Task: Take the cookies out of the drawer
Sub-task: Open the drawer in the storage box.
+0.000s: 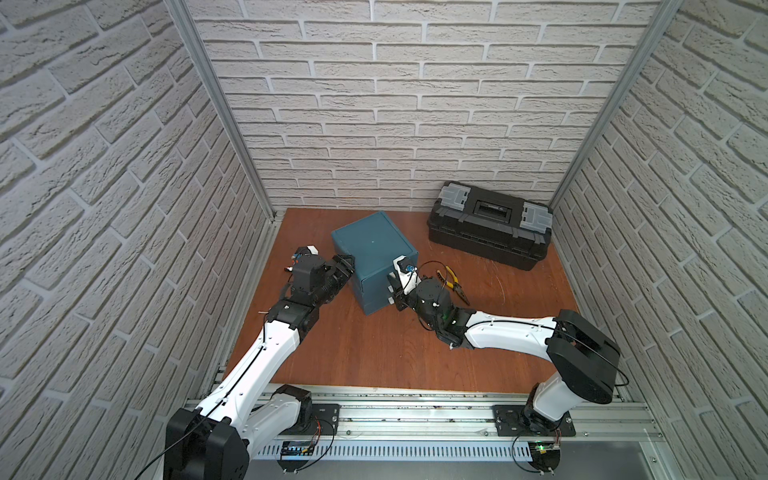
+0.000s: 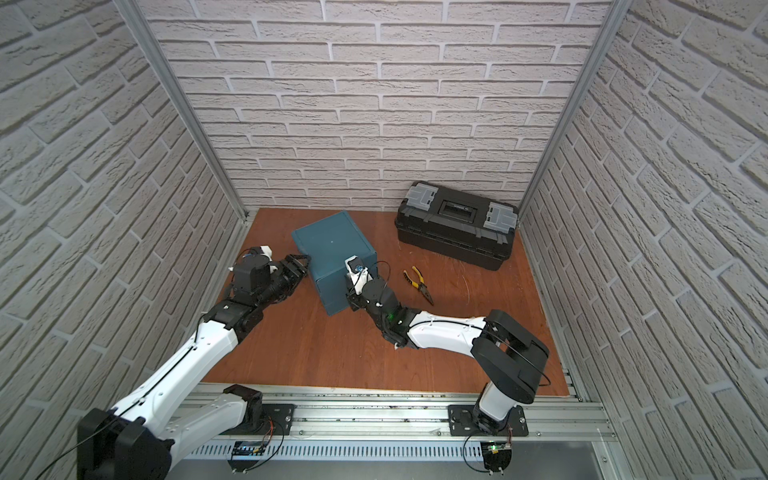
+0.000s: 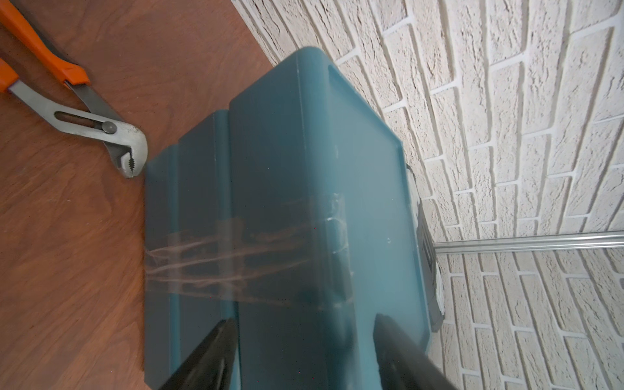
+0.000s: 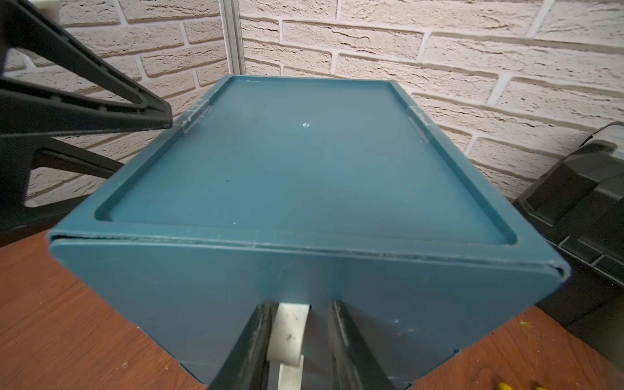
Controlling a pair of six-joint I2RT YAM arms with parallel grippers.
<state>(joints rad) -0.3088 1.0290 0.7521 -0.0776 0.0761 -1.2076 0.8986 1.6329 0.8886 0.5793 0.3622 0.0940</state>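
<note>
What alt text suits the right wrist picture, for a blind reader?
A teal plastic drawer cabinet fills the view, with the black fingers of the right gripper either side of a white handle on its front. The left gripper reaches its upper side edge; a black plastic toolbox stands nearby.

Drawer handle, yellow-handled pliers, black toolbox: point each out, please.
drawer handle [image 4: 290, 332]: right wrist view, its white front face.
yellow-handled pliers [image 2: 422, 286]: a top view, near the pivot.
black toolbox [image 1: 490, 224]: a top view, lid below the handle.
</note>
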